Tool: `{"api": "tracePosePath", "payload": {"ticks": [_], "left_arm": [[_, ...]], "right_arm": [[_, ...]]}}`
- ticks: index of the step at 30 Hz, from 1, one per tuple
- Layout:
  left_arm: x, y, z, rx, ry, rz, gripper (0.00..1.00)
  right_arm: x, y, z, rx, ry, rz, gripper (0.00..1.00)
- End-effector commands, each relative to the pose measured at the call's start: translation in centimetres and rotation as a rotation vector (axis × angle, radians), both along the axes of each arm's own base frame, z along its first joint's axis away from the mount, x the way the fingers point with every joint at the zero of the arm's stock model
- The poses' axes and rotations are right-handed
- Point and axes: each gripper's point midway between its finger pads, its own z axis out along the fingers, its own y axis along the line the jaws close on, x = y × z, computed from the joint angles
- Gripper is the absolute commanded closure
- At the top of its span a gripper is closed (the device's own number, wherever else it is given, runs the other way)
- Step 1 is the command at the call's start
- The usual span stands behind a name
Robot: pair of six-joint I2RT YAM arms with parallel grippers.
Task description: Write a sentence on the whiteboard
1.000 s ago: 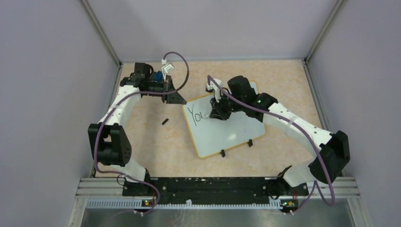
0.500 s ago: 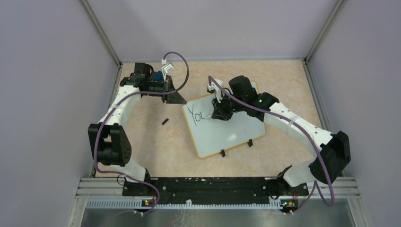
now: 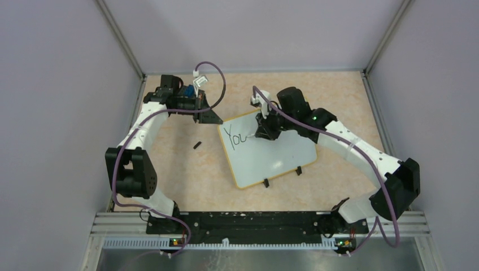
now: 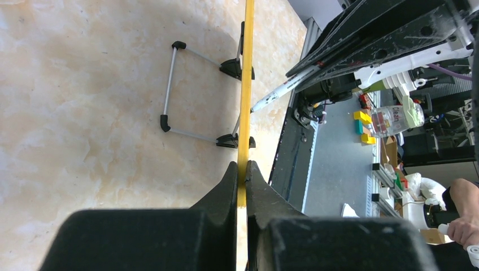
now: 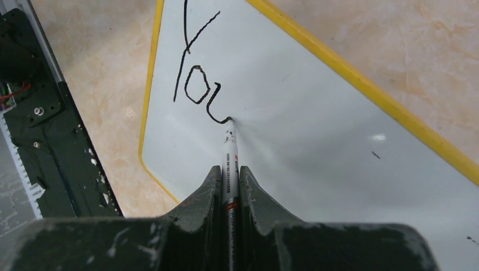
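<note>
pressing the marker (image 5: 229, 148) clamped in the right pincer (image 5: 229, 170) too hard could skid the whiteboard (image 5: 316, 141) out of the left pincer (image 4: 241, 169) pinching its rim (image 4: 246, 84).

The whiteboard (image 3: 271, 161) was white with a thin yellow rim and black feet (image 3: 265, 183); the writing (image 5: 195, 84) on it was black. The marker (image 5: 229, 152) was white with dark print and a red band. The table (image 3: 186, 169) was mottled beige. The left gripper (image 4: 242, 169) and right gripper (image 5: 229, 170) were black, their cables (image 3: 217, 73) purple.
</note>
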Motion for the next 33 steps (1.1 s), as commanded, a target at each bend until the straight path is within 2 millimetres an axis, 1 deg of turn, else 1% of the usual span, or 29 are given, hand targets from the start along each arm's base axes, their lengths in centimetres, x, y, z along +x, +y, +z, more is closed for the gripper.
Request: {"api": "tracePosePath", "payload": {"ticks": [1,11,20,33], "left_arm": [[-1.3,-0.3,0.8,-0.015,0.001,-0.018,1.0],[-1.3,-0.3,0.9,-0.016,-0.002,-0.018,1.0],[-1.2,-0.3,0.8,-0.016,0.003,-0.017,1.0],[-1.1,-0.3,0.8,-0.015,0.002,-0.016,1.0]], "right_arm": [[3.1,-0.2,3.3,0.04,-0.113,-0.078,1.0],[3.3,0.1,3.8,0.056,-0.116,-0.075,1.0],[2.1,0.2,1.2,0.034,-0.046,-0.042,1.0],[0.9,-0.6,-0.7,0.008,-0.015,-0.039,1.0]]}}
